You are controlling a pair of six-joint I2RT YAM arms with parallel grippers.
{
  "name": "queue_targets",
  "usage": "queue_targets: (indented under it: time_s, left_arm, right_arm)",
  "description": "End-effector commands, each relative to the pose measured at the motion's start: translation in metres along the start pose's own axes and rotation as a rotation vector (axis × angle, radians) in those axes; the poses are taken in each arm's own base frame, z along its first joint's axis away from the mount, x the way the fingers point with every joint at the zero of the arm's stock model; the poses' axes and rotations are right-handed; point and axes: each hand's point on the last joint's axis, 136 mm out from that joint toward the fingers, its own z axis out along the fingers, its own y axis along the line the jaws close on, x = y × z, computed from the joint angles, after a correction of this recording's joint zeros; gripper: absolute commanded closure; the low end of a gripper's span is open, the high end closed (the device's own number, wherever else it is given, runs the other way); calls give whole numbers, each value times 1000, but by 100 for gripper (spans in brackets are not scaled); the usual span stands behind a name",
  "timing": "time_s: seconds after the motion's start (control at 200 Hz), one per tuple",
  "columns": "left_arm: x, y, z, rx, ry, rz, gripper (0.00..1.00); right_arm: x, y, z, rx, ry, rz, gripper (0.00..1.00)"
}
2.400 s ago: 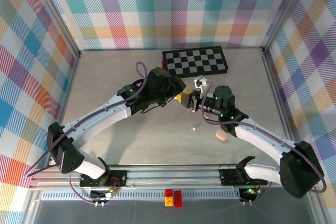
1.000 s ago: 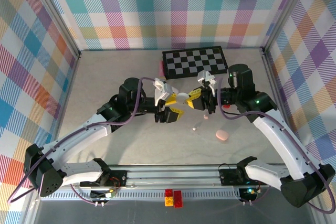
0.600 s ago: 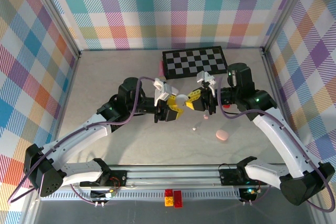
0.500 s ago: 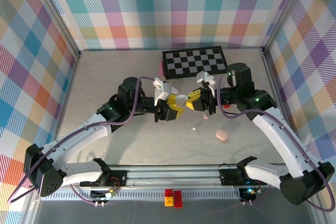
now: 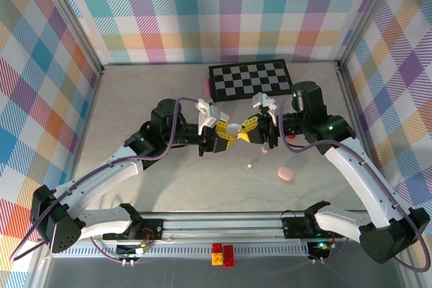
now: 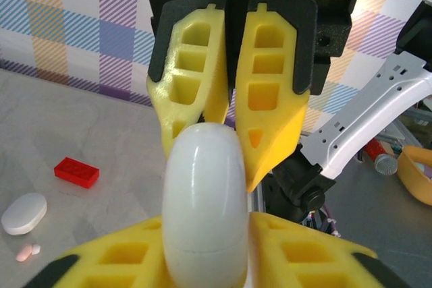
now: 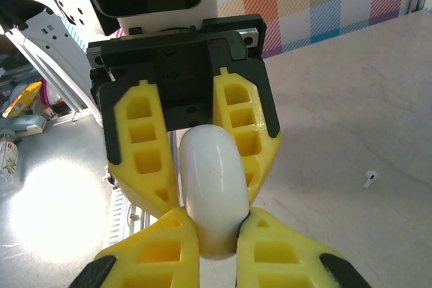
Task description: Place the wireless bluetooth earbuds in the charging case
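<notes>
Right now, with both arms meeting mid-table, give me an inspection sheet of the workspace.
Surface: grey table, no damage seen.
Job's things: white case, lid shut, held above the table between both grippers; white earbud loose on the table; what look like pink earbuds beside a second white case; pink case near the right arm.
Clutter: red brick on the table; red and yellow bricks on the front rail.
Grippers: right gripper shut on the white case; left gripper facing it, fingers against the case's sides.
Cables: purple cable looping over the left wrist, no snag seen.
Surroundings: plaid walls; checkerboard at the far edge.
</notes>
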Motion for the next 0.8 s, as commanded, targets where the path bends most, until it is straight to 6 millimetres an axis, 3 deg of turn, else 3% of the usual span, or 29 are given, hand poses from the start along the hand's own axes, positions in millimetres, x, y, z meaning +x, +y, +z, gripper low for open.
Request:
queue_targets:
  time_s: [0.0,0.125,0.36,0.51,0.6,0.795]
  left_arm:
    - [-17,-6,-4,18,-53,59,65]
    - [-16,-5,-3,18,-47,57,65]
    - [-12,-6,-2,27,-31,51,88]
    - [-5,-5,-3,25,-27,65,90]
    - [-1,-14,-3,77,-65,158,91]
    - [10,-17,-2,103,-69,275,91]
  right_arm:
    - [-8,2,-2,-10,-9,-31,93]
    - [-7,2,-3,-6,-6,-32,94]
    - [-8,0,-3,6,-5,-22,94]
    - [-18,-15,-3,78,-39,46,81]
    - [-24,-26,-4,136,-62,76,67]
    - [-31,-37,-9,211,-99,121,50]
